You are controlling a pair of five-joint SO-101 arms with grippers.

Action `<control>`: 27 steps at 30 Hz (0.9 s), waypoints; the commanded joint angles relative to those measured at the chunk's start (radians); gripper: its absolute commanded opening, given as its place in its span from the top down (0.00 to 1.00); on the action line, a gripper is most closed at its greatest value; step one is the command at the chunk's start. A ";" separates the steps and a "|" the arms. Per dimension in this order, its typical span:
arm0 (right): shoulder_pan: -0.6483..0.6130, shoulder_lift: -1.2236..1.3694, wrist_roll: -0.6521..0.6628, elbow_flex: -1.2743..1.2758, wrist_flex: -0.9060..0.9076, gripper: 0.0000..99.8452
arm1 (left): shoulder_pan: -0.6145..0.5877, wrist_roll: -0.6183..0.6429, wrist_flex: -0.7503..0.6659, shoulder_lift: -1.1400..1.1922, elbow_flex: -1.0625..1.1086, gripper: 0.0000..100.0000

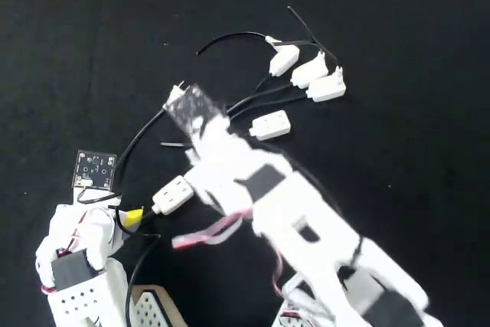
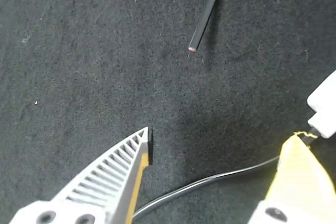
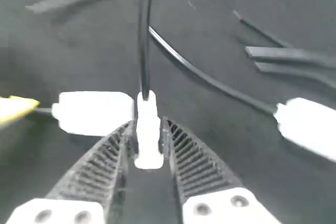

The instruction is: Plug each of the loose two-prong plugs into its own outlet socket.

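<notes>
Two fingers of your right gripper (image 3: 147,124) are clamped on a white two-prong plug (image 3: 148,148), and its black cord (image 3: 144,35) runs off past the tips. Your left gripper (image 2: 220,137) sits with jaws wide apart over the black table (image 2: 79,51), its yellow finger (image 2: 299,171) just beside a white outlet socket (image 2: 325,108). More white connectors (image 1: 310,70) lie clustered well apart from it.

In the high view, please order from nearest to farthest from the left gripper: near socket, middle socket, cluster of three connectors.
From the left gripper:
1. The near socket, right beside it.
2. The middle socket, mid-table.
3. The cluster of three connectors, at the far side.
</notes>
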 commanded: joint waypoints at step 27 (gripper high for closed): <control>-0.181 -0.266 -0.063 0.383 -0.460 0.99 | 0.455 0.575 -0.259 0.002 -0.136 0.63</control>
